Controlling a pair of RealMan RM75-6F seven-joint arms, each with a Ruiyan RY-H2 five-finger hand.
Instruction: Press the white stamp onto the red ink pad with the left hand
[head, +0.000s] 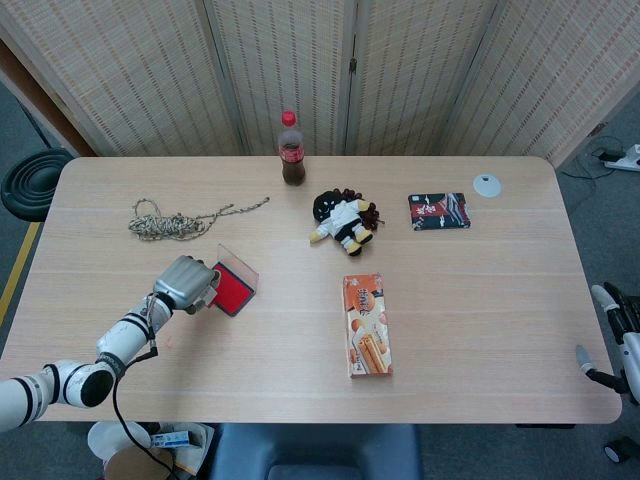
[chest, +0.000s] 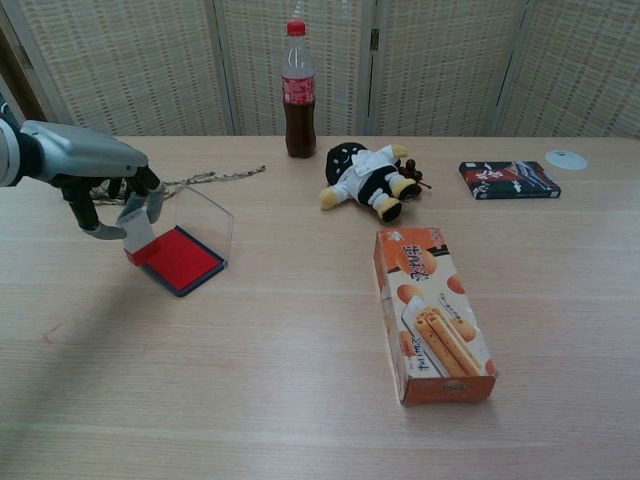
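Head view showed the left robot hand (head: 187, 283) over the bench (head: 480, 290), its back toward the camera and its fingers curled down, so the stamp it carried was hidden from above. It sat at about 9 o'clock of the red ink pad (head: 233, 290), overlapping the pad's near-left edge. The pad's clear lid (head: 240, 264) stood raised along its far side. At 10 o'clock of the pad lay a tangled rope (head: 172, 222); at 1 o'clock stood a cola bottle (head: 291, 149), with a plush doll (head: 343, 219) at 2 o'clock. An orange snack box (head: 366, 324) lay at 4 o'clock of the pad, and a dark packet (head: 438, 211) and a white disc (head: 487, 185) sat toward the far right. The right robot hand (head: 618, 335) hung off the bench's right edge, fingers spread and holding nothing.

Chest view showed the left robot hand (chest: 108, 190) with fingers closed around the white stamp (chest: 138, 229), pinching its upper part. The stamp was tilted, its red base touching or just above the left corner of the red ink pad (chest: 180, 257); which of the two could not be told. The right robot hand was outside this view.
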